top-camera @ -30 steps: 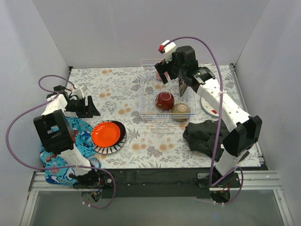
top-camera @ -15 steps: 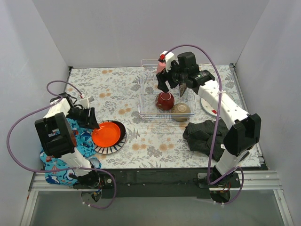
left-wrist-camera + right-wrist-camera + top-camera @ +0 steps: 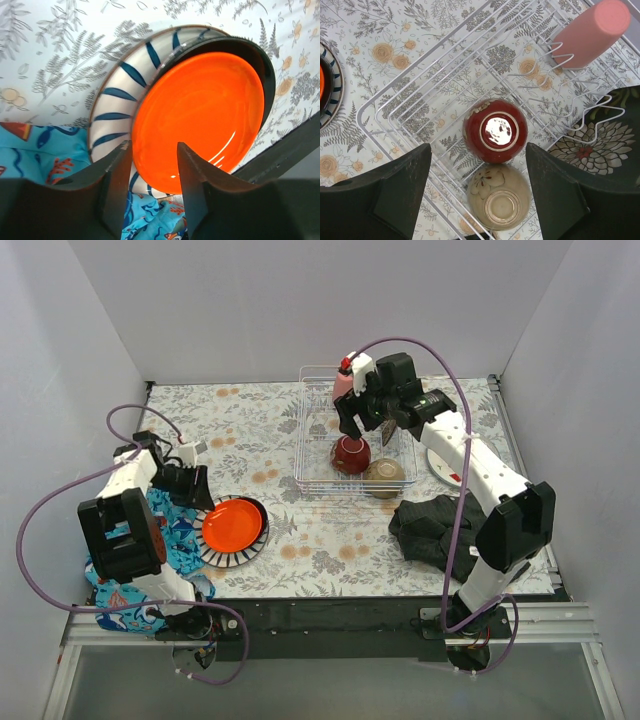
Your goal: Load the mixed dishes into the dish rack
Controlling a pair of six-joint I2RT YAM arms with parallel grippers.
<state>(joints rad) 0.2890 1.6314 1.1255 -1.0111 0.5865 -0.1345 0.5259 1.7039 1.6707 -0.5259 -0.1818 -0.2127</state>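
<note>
From above, the white wire dish rack [image 3: 299, 440] sits toward the far side of the flowered desk [image 3: 240, 425]. The red bowl [image 3: 351, 454] and tan-bottomed bowl [image 3: 384, 473] lie upside down inside it, and the pink cup [image 3: 343, 386] is at its far edge. The right claw [image 3: 362, 423] hangs over the rack. The left claw [image 3: 197, 490] is low beside the orange plate [image 3: 232, 525], which tops a stack next to the blue patterned cloth [image 3: 110, 608]. The left wrist view shows that claw's jaws somewhat apart with the orange plate's near rim between them. Under it lie a striped plate [image 3: 117, 90] and a black plate [image 3: 262, 55]; whether the jaws touch the rim I cannot tell. The right wrist view shows its jaws spread wide, holding nothing, above the red bowl.
</note>
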